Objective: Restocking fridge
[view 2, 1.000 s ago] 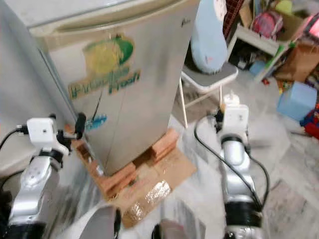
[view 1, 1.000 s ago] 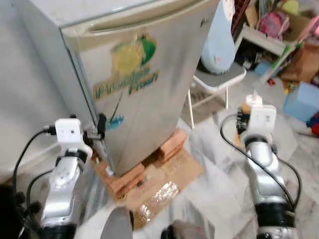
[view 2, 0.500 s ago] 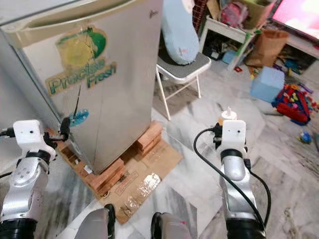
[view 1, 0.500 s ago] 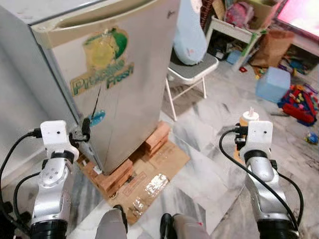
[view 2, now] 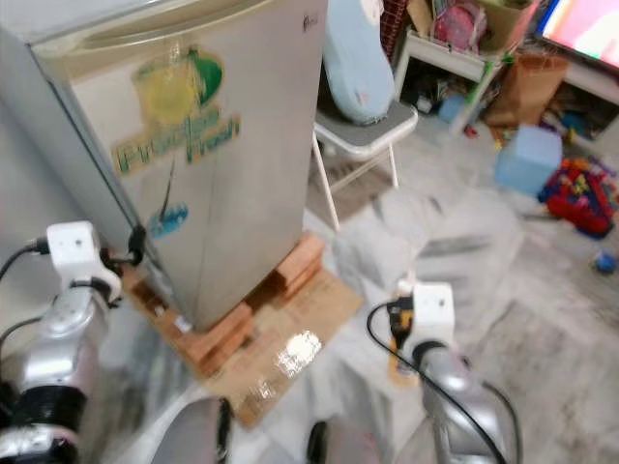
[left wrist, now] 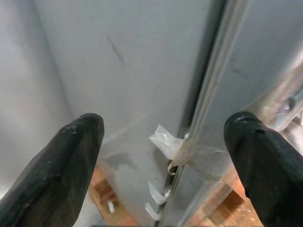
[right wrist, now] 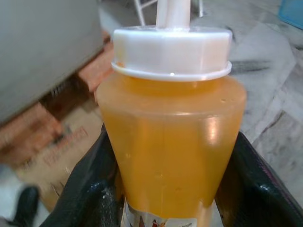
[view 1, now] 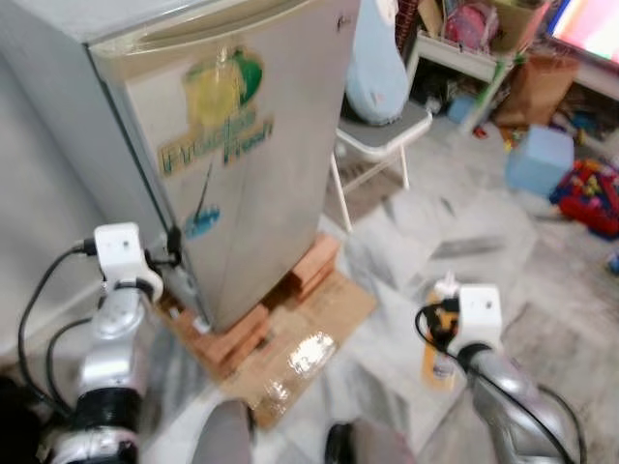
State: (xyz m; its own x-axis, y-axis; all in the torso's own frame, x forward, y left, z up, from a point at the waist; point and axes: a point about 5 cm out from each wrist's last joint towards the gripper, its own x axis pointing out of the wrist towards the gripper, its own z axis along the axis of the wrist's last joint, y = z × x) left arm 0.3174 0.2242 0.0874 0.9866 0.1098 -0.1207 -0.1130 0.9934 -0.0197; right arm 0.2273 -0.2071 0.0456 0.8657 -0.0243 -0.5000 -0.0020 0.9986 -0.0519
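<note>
One squeeze bottle (right wrist: pixel 173 137) full of orange sauce, white-capped, sits clamped in the right gripper (right wrist: pixel 165 189) at 5 o'clock, above the floor. The left gripper (left wrist: pixel 163 156), fingers spread, faces the door seam of the one closed fridge (view 1: pixel 247 164) at 9 o'clock.

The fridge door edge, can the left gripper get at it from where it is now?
Probably yes. The left gripper is open, its fingers straddling the fridge door edge with nothing between. The right gripper holds an orange bottle.
</note>
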